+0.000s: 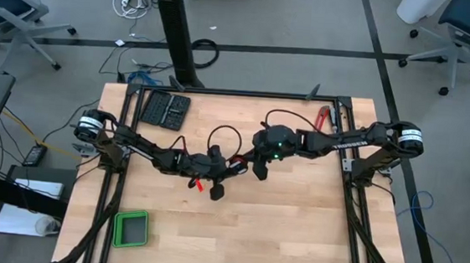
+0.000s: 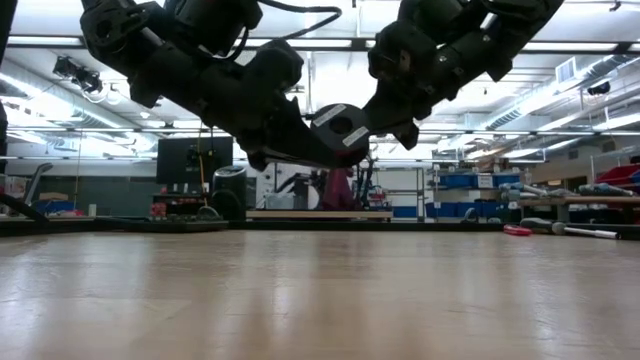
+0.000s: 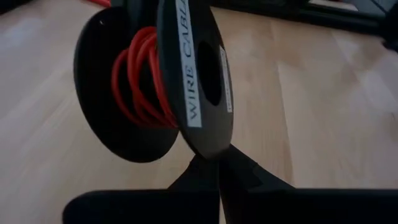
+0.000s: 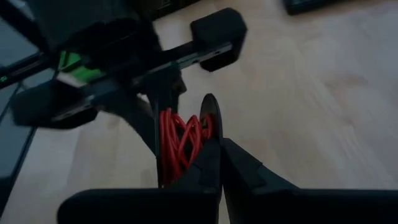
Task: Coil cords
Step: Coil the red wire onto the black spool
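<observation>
Spool w/ red cord held above table: left gripper clamped on its rim, right gripper closed on opposite rim.

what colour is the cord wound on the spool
Red, wound on a black spool; the cord shows best in the left wrist view.

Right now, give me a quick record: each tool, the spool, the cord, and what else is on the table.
left tool: shut on the black spool's flange, held above mid-table
right tool: shut on the same spool's rim
spool: black, label reads WIRE CABLE, off the tabletop
red cord: wound loosely on the spool's core
table: light wood
other items: green tray at near-left corner; black case at far-left; red-handled tool at far edge
</observation>
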You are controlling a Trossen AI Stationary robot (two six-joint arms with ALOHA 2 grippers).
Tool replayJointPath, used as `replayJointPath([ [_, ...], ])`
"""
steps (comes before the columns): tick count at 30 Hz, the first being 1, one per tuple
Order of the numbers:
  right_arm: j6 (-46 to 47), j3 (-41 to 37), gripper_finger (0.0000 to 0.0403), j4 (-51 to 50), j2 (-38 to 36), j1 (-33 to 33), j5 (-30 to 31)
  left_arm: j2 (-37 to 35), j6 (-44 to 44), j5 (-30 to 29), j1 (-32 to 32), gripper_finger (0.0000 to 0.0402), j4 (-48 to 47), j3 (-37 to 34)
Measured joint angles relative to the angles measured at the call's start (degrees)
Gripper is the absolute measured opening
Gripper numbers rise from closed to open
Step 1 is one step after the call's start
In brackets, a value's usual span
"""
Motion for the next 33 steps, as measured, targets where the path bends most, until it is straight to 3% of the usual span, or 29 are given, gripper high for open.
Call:
replayJointPath([
  [5, 2.97, 0.00, 0.0002, -0.37, 0.02, 1.49, 4.17, 0.82, -3.44, -0.50, 0.04, 0.0000, -0.11, 0.00],
  [17, 6.31, 0.00, 0.0001, -2.76, 0.06, 3.85, 6.70, 1.97, -8.90, -0.76, -0.93, 0.0000, 0.93, 0.07],
  [28, 8.02, 0.00, 0.0001, -6.46, 0.79, 7.21, 12.63, 10.15, -13.52, -0.61, -2.04, 0.0000, 12.52, 0.09],
  [33, 8.99, 0.00, 0.0001, -7.08, 0.79, 8.37, 16.90, 10.86, -15.39, -1.32, -2.01, 0.0000, 13.34, 0.09],
])
